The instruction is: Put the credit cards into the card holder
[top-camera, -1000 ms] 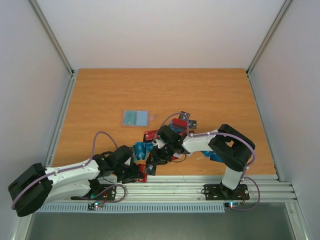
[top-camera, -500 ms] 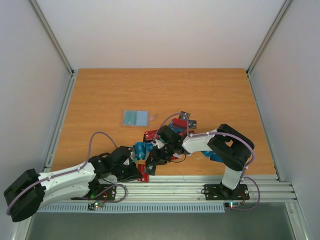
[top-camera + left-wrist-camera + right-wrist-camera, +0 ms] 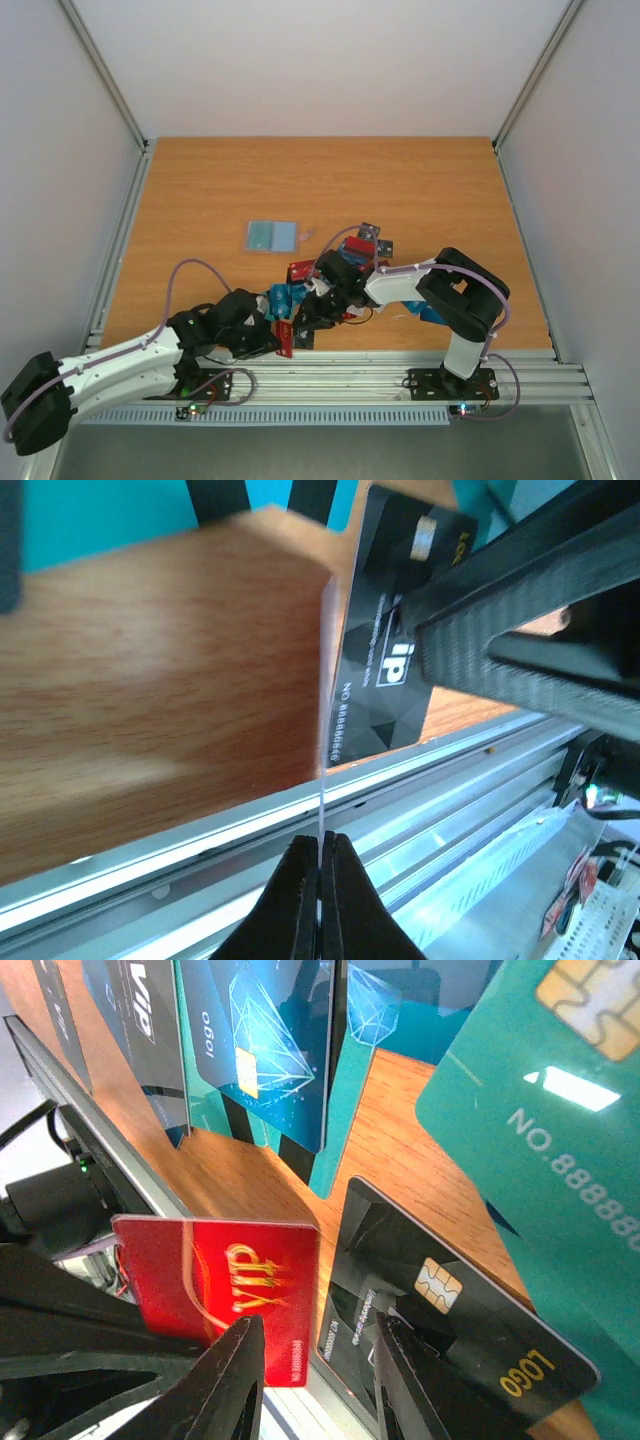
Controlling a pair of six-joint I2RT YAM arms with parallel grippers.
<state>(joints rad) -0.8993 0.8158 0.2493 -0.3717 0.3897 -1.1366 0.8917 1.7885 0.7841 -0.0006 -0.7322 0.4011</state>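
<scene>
Now | red card (image 3: 225,1280): "VIP" | black card (image 3: 470,1300): "logo" | teal card (image 3: 540,1110): "NO.8888"

- The upper half of the table (image 3: 420,180) in the top view is bare wood, so there is wide room to pass.
- The card holder (image 3: 272,236) lies alone left of centre, apart from the heap, with bare wood on its left and upper sides.
- The credit cards (image 3: 352,250) crowd the lower middle, and the right arm (image 3: 440,285) reaches across them.
- The left gripper (image 3: 283,338) and the right gripper (image 3: 303,328) are just beside each other near the rail (image 3: 400,370), with almost no gap between them.
</scene>
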